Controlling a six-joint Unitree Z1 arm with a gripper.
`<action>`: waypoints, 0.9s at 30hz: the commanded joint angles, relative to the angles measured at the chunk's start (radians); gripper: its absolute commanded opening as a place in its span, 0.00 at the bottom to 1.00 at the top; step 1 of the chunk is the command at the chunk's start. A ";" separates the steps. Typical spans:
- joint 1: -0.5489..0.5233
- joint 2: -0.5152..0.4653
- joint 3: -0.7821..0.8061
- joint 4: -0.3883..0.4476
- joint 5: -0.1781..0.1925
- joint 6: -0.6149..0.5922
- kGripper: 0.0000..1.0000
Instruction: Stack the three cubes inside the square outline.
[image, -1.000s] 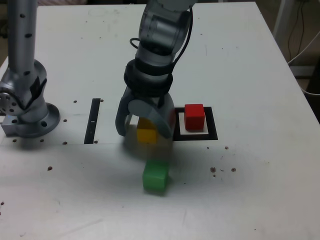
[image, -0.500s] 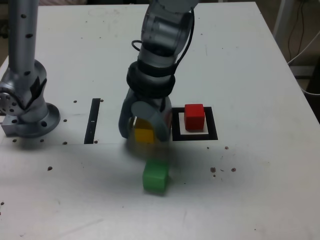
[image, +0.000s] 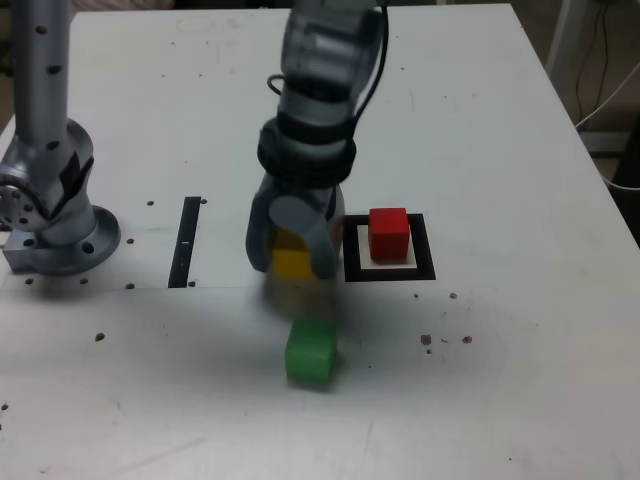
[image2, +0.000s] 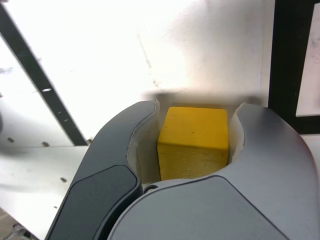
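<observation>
Right now, as I'm watching, the grey metal gripper (image: 291, 268) of the robot arm is clamping its curved fingers on the small matte yellow cube (image2: 194, 127), one finger on either side of it. Going by the exterior view, with the yellow cube as the clock's centre, the small matte red cube (image: 389, 235) is sitting at three o'clock inside the thick black square outline (image: 425, 248) with its white middle, while the small matte green cube (image: 311, 352) is resting apart at six o'clock and the narrow straight black strip (image: 185, 242) is lying flat at nine.
</observation>
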 joint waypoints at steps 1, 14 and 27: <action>0.001 -0.017 -0.015 0.030 0.001 0.001 0.17; 0.038 -0.038 -0.259 0.247 0.014 0.012 0.17; 0.111 0.064 -0.429 0.287 0.023 0.035 0.17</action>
